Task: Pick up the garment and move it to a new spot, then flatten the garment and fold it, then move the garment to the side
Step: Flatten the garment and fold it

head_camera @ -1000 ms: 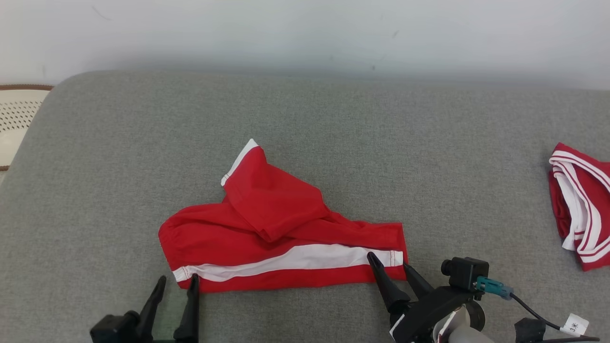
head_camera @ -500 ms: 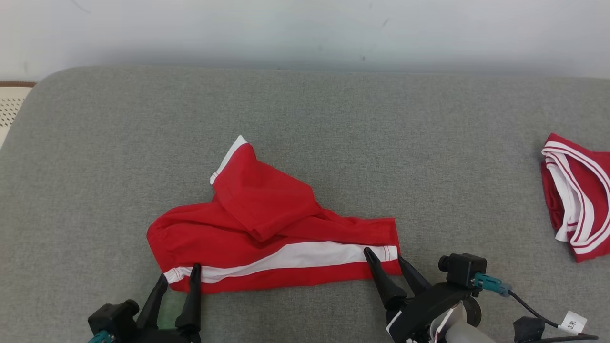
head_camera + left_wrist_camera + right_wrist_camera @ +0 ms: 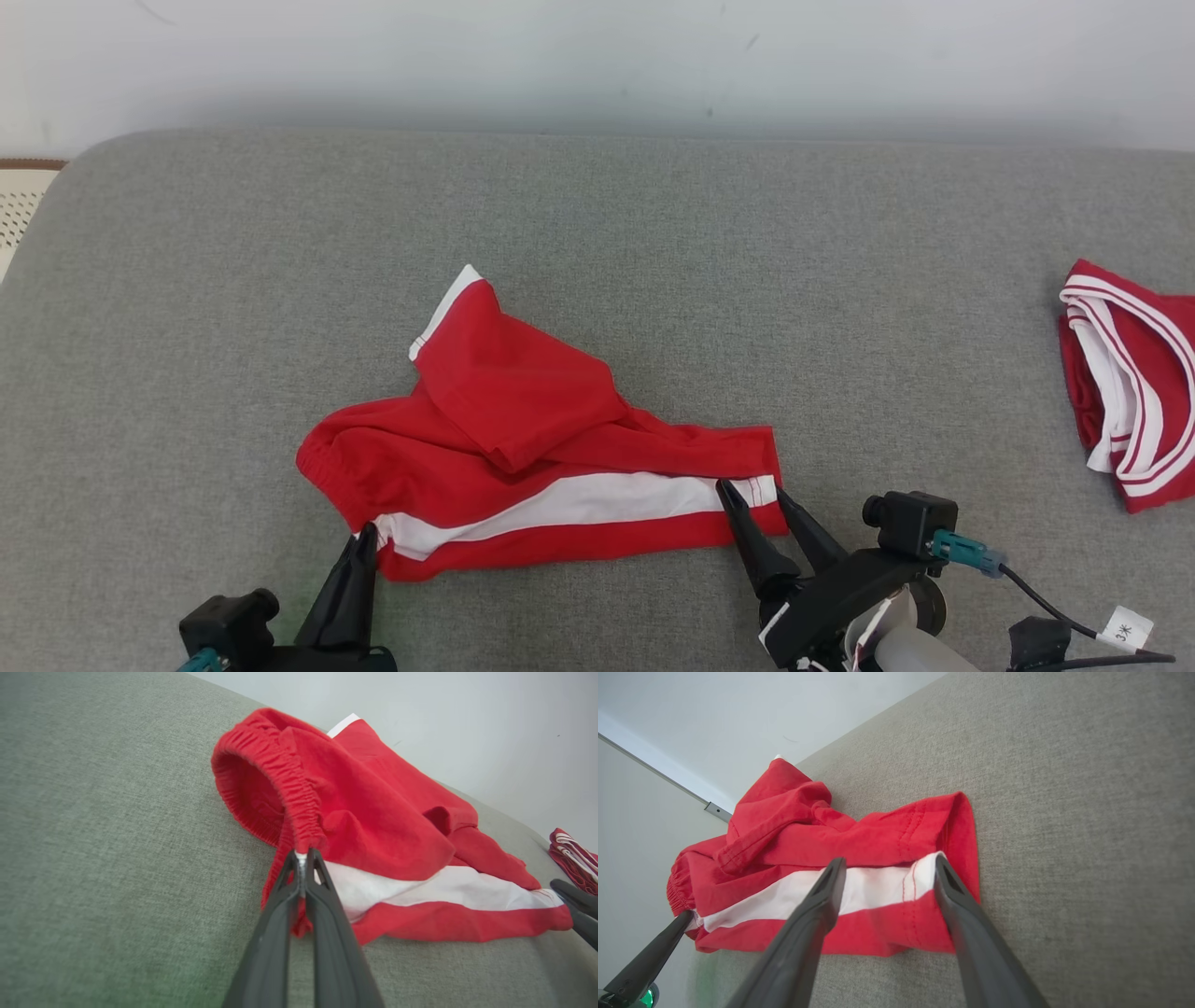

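Note:
The garment is a pair of red shorts with a white side stripe, lying crumpled on the grey cushion, one leg folded up over the middle. My left gripper is shut on the garment's waistband corner, pinching the elastic edge where the white stripe begins. My right gripper stands open over the hem end of the garment, one finger on the white stripe and the other at the hem's outer edge. In the right wrist view the left gripper's fingers show at the lower left.
A second red and white garment lies folded at the cushion's right edge. A pale perforated object sits beyond the cushion's far left corner. A white wall runs behind the cushion.
My left gripper has closed on the waistband corner and drawn it a little inward, bunching that end. The right gripper stays open at the hem. The camera shifted slightly at first.

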Motion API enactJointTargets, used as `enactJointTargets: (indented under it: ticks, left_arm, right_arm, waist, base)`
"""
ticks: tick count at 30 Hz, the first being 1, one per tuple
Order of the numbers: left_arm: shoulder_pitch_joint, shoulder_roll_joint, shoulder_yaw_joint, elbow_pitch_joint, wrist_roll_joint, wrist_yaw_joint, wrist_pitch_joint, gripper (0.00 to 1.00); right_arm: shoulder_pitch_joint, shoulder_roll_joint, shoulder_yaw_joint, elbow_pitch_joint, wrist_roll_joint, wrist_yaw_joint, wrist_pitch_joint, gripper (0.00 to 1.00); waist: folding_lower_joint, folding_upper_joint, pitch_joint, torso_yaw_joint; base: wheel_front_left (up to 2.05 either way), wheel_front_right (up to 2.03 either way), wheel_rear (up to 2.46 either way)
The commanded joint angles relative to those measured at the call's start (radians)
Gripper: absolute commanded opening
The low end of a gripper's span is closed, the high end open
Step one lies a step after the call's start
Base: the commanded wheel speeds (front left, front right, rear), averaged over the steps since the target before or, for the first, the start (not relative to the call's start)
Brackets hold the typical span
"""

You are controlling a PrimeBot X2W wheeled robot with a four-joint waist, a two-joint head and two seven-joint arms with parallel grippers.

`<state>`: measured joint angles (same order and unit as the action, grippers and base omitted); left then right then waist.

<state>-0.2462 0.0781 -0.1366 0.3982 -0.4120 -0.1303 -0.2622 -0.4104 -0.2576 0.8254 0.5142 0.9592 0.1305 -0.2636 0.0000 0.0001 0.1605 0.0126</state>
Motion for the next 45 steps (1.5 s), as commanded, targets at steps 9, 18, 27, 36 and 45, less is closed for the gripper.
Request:
enactJointTargets:
  ticks: [9,18,27,36,45]
  left_arm:
    - [0.009,0.028,-0.033,-0.008,-0.033,0.0,-0.003,0.0]
    - [0.026,0.043,-0.047,-0.023,-0.034,0.0,-0.003,0.0]
    - [0.02,0.057,-0.046,-0.062,-0.032,0.0,-0.004,0.0]
    - [-0.158,0.209,-0.164,-0.127,-0.107,0.0,-0.004,0.0]
    - [-0.478,0.393,-0.337,-0.058,-0.262,0.0,0.011,0.0]
  right_arm:
    - [0.007,0.007,-0.013,0.0,-0.003,0.0,0.0,0.81]
    - [0.024,0.012,-0.031,0.0,-0.01,0.0,0.0,0.0]
    - [0.027,0.017,-0.066,-0.014,-0.028,0.0,0.0,0.0]
    - [-0.072,0.024,-0.192,-0.139,-0.127,0.0,0.0,0.0]
    - [-0.303,0.01,-0.285,-0.154,-0.226,0.0,0.0,0.0]
  waist:
    - [0.0,-0.0001,-0.007,0.004]
    - [0.0,-0.0001,-0.021,0.011]
    - [0.0,-0.0001,-0.051,0.018]
    - [0.0,-0.0001,-0.116,0.014]
    - [0.0,-0.0001,-0.157,0.004]
  base:
    - [0.0,0.0,0.0]
    - [0.0,0.0,0.0]
    - [0.0,0.0,0.0]
    - [0.0,0.0,0.0]
    - [0.0,0.0,0.0]
